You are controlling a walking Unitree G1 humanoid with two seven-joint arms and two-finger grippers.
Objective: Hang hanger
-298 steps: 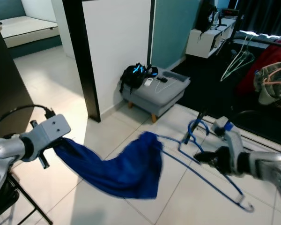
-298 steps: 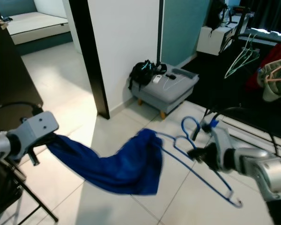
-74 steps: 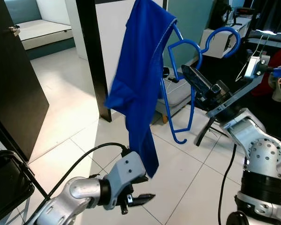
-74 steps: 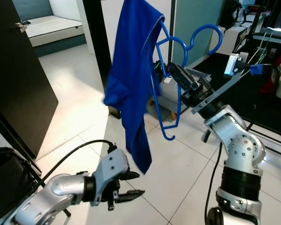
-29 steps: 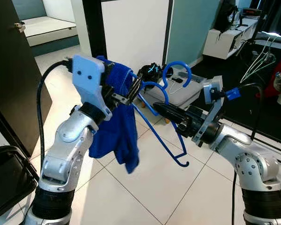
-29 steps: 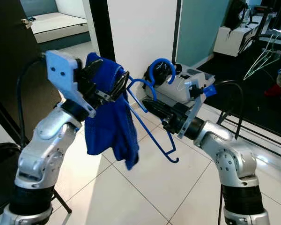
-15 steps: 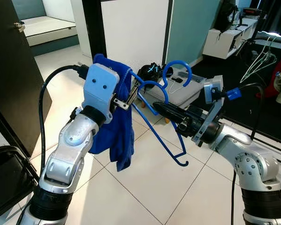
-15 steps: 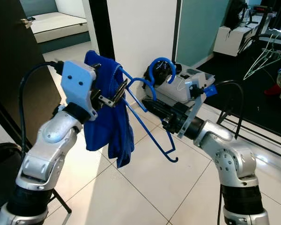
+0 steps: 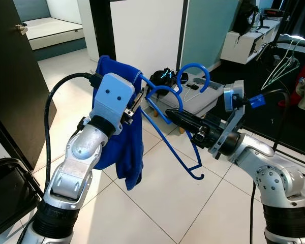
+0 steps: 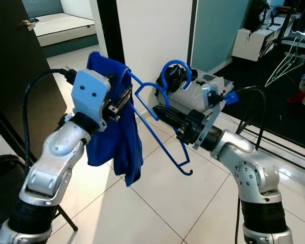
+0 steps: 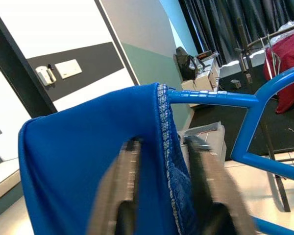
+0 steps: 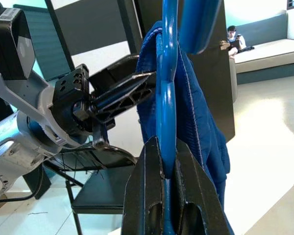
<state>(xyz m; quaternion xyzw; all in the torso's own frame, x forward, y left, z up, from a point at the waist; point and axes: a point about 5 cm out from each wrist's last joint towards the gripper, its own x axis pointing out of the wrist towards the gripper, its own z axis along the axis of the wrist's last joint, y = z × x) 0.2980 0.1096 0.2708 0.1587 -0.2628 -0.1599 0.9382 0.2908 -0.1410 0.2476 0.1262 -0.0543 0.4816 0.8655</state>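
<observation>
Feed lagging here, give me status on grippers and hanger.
Right gripper shut on blue hanger, held mid-air. Left gripper astride blue garment at hanger's end. Rail in view at right.
</observation>
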